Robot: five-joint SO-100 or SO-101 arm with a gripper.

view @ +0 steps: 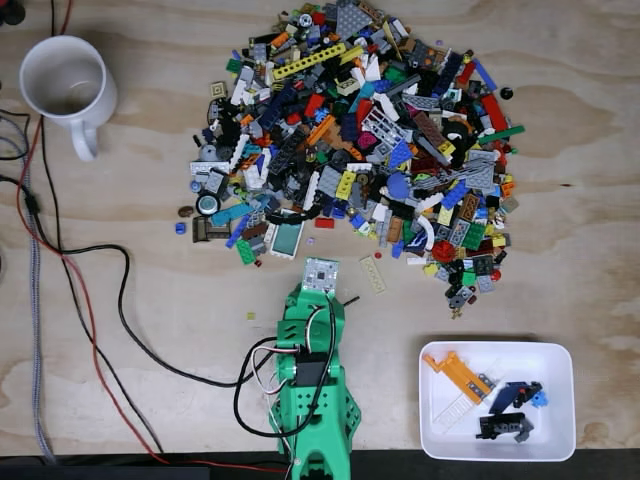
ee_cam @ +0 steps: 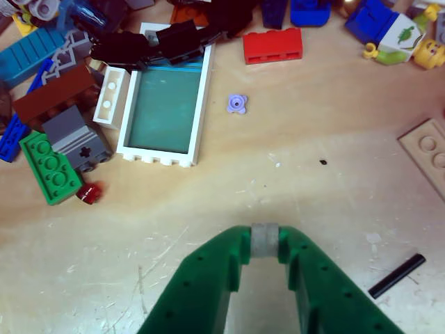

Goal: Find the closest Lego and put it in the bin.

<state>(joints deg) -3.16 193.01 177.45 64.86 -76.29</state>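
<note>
One green arm (view: 315, 400) rises from the bottom edge of the fixed view over a pale plywood table (view: 120, 400), its gripper (view: 320, 285) reaching toward the near edge of a big heap of mixed Lego pieces (view: 370, 140) that spreads across the upper middle of the board. In the wrist view the gripper (ee_cam: 265, 240) comes up from the bottom edge with its two green fingers (ee_cam: 201, 278) drawn fully together, the grey pads at the tips shut on nothing, hanging over bare wood just short of the heap. Just ahead of it in that view lies a white window frame with a teal pane (ee_cam: 167, 104), with a tiny lilac stud (ee_cam: 237, 104) beside it to the right, a red brick (ee_cam: 272, 46) beyond that, and a green plate (ee_cam: 43, 167) next to a grey block (ee_cam: 75, 136) to the left. A tan plate (ee_cam: 425, 146) lies at the right edge and a thin black rod (ee_cam: 396, 275) lies lower right. The bin (view: 560, 440) sits in the lower right of the fixed view, well apart from the gripper, and holds an orange piece (view: 458, 373), a dark blue piece (view: 513, 394) and a black piece (view: 503, 427). A white mug (view: 65, 85) stands at the upper left, and black and red cables (view: 95, 330) trail down the left side.
</note>
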